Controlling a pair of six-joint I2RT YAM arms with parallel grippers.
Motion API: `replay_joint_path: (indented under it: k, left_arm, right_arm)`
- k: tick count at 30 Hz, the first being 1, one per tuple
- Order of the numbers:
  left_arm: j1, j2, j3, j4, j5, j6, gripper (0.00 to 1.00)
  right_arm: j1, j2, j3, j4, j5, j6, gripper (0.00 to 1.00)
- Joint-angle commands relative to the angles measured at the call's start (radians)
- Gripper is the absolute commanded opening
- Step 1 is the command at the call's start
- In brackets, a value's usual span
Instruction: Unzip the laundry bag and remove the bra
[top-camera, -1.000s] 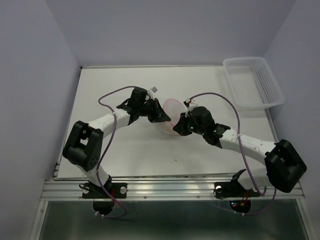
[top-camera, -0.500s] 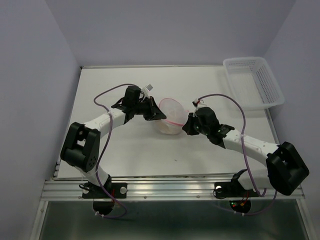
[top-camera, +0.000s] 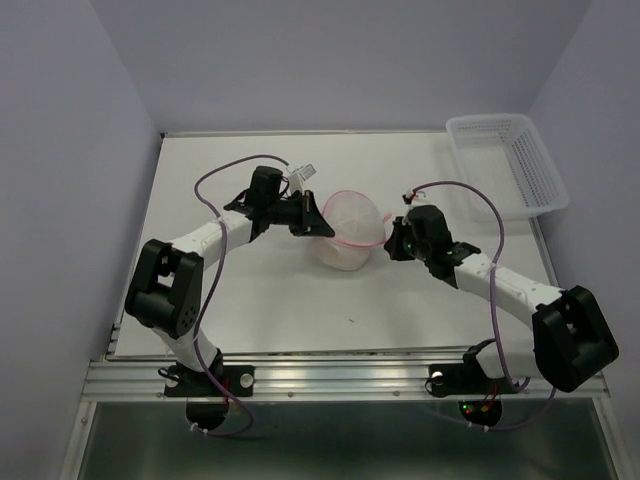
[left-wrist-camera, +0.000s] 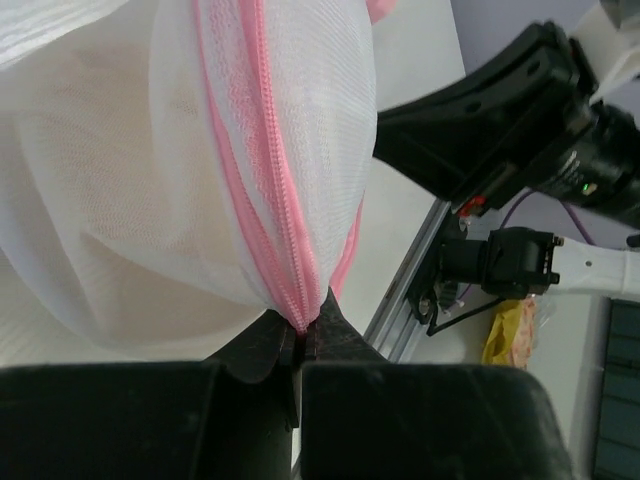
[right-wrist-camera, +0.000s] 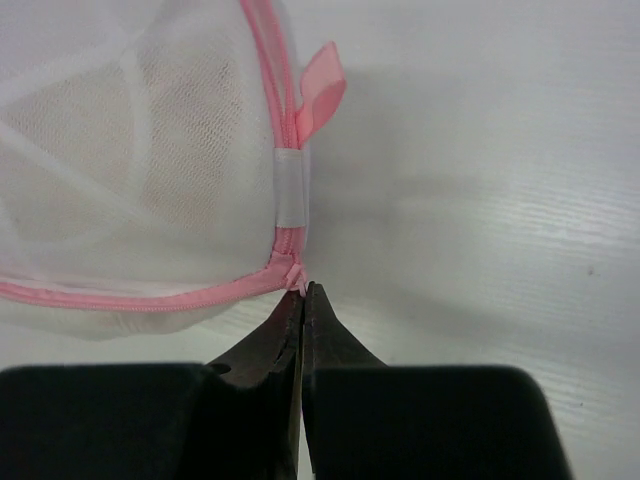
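**Top view.**
- Laundry bag (top-camera: 348, 238): round white mesh pouch with a pink rim, held between the two sets of fingertips, with the table (top-camera: 250, 300) beneath it.
- Left gripper (top-camera: 324, 227): tips at the bag's left edge.
- Right gripper (top-camera: 389, 243): tips at the bag's right edge.
- Basket (top-camera: 505, 165): white lattice, well beyond the right gripper at the table's far corner.

**Left wrist view.**
- Left gripper (left-wrist-camera: 303, 325): fingers pressed together, pinching the pink zipper (left-wrist-camera: 262, 170). The seam runs straight ahead from the tips, and the mesh bulges on either side of them.
- Right arm (left-wrist-camera: 520, 110): past the bag, to the fingers' right.

**Right wrist view.**
- Right gripper (right-wrist-camera: 303, 297): fingers pressed together, nipping the zipper's end at the very tips.
- White band (right-wrist-camera: 290, 190) and pink ribbon tab (right-wrist-camera: 322, 88): directly ahead of the tips.
- Bra (right-wrist-camera: 150, 170): beige shade inside the mesh, ahead and left of the fingers.
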Motion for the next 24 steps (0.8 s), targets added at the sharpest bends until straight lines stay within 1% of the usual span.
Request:
replay_joint_path:
  k: [1,2,4,6,10,12,16,17,21,23,24]
  left_arm:
    - [0.022,-0.049,0.051,-0.039,0.033,0.137,0.00]
    - [0.022,-0.051,0.050,-0.039,0.038,0.151,0.00]
    - [0.020,-0.046,0.043,-0.031,0.056,0.158,0.00]
    - [0.022,-0.034,0.042,-0.025,0.073,0.163,0.00]
    - [0.022,-0.026,0.045,-0.042,0.066,0.177,0.00]
    - [0.022,-0.019,0.052,-0.049,0.040,0.163,0.00]
    - [0.022,0.009,0.086,-0.074,0.033,0.158,0.00]
    - [0.022,0.015,0.097,-0.083,0.021,0.155,0.00]
    - [0.020,0.033,0.137,-0.120,0.010,0.186,0.00]
    - [0.020,0.033,0.143,-0.126,0.006,0.197,0.00]
    - [0.020,0.038,0.148,-0.129,-0.028,0.192,0.00]
  right_arm:
    - [-0.129,-0.008,-0.013,0.010,0.055,-0.067,0.01]
    - [-0.157,-0.006,-0.016,0.023,0.052,-0.085,0.01]
    - [-0.166,0.000,-0.013,0.056,0.026,-0.115,0.01]
    - [-0.188,0.006,-0.013,0.129,0.015,-0.148,0.01]
    - [-0.202,0.012,-0.016,0.221,0.036,-0.213,0.01]
    - [-0.202,0.012,0.007,0.214,0.023,-0.218,0.01]
    - [-0.202,-0.011,0.011,0.202,-0.112,-0.214,0.01]
    - [-0.202,-0.020,0.007,0.203,-0.157,-0.237,0.01]
    - [-0.202,-0.034,-0.013,0.191,-0.172,-0.267,0.01]
    - [-0.202,-0.039,-0.015,0.186,-0.143,-0.267,0.01]
    - [-0.202,-0.040,-0.013,0.177,-0.142,-0.270,0.01]
